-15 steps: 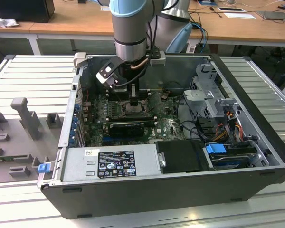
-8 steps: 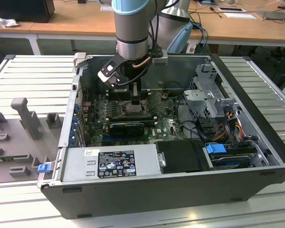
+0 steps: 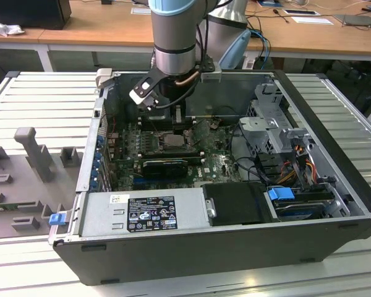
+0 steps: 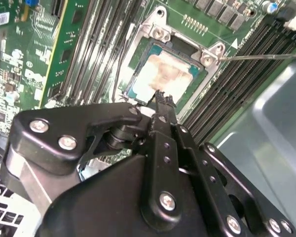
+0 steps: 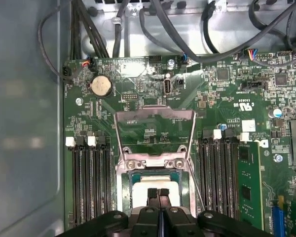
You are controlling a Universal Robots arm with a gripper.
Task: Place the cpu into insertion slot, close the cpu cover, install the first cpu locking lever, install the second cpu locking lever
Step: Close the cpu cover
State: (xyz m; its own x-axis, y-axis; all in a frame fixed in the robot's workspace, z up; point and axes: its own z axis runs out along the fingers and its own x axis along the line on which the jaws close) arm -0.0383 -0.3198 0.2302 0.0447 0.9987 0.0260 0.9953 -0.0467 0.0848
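Note:
The cpu [image 4: 160,74] lies flat in the insertion slot [image 4: 136,87], pale stained face up. In the first wrist view the cpu [image 5: 138,190] shows just past my fingertips. The cpu cover [image 5: 119,133], a silvery frame with a square window, stands flipped open, away from the socket on its hinge. A thin locking lever rod [image 4: 266,55] juts out beside the socket. My gripper [image 4: 163,97] hovers right above the chip's near edge, fingers pressed together with nothing between them. In the exterior view the gripper [image 3: 178,120] reaches down into the open computer case [image 3: 334,154] over the slot [image 3: 173,140].
Long black memory slots [image 5: 89,182] flank the socket on both sides. A coin battery [image 5: 101,87] and bundled cables [image 5: 187,34] lie beyond the cover. A power supply [image 3: 145,213], a drive cage [image 3: 272,124] and the case walls hem in the board.

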